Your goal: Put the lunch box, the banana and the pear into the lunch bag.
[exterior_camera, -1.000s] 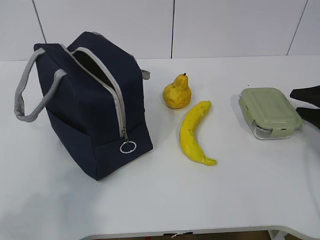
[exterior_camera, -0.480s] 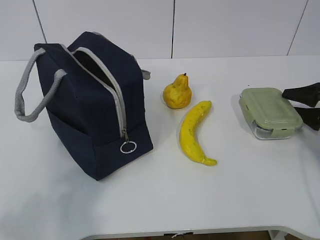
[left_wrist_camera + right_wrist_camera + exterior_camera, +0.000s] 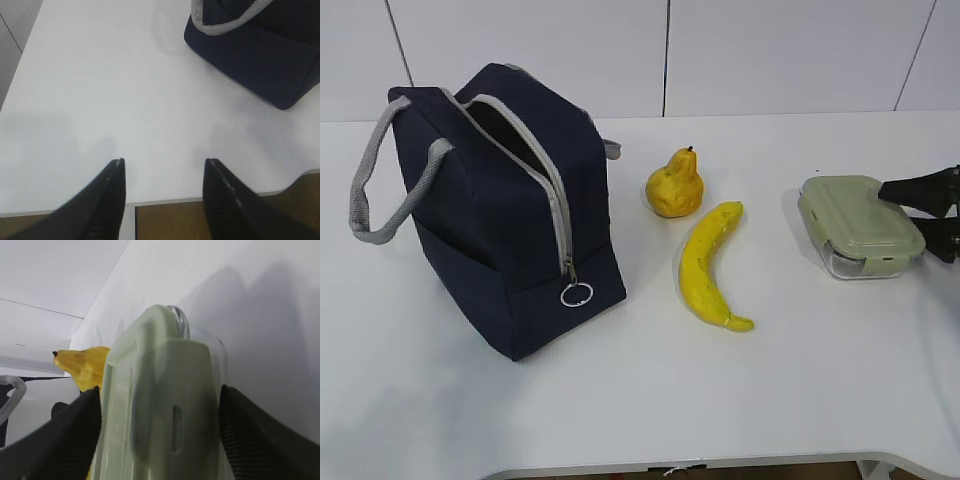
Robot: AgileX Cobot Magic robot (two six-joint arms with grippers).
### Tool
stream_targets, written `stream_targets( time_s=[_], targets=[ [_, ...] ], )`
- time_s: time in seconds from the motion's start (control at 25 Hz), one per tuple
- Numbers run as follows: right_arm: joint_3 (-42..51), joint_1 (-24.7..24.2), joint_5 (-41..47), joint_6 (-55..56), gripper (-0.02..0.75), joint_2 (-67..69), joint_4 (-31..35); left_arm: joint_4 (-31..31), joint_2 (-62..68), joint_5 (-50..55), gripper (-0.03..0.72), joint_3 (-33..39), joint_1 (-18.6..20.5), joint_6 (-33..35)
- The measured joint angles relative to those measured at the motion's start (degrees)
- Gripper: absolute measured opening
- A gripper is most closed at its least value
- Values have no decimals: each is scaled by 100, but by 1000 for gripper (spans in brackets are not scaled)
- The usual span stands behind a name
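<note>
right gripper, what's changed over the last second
The right gripper came in from the right edge toward the lunch box; its open fingers now straddle the box's right end, not yet closed on it. The lunch bag, pear, banana and left gripper stayed put.

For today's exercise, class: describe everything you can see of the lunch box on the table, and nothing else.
The lunch box is a small rectangular container with rounded corners, a clear body and a pale sage-green snap lid, shut. It lies flat on the white table, right of the banana, apart from it. The right gripper has its open fingers either side of the box's end; in the right wrist view the fingers flank the lid closely, but contact cannot be confirmed.
</note>
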Motion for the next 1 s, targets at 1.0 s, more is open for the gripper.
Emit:
stream_targets(
  time_s=[1.0],
  targets=[
    [0, 146, 0, -56, 473, 0, -370, 0, 0, 0, 360, 0, 0, 0]
  ],
)
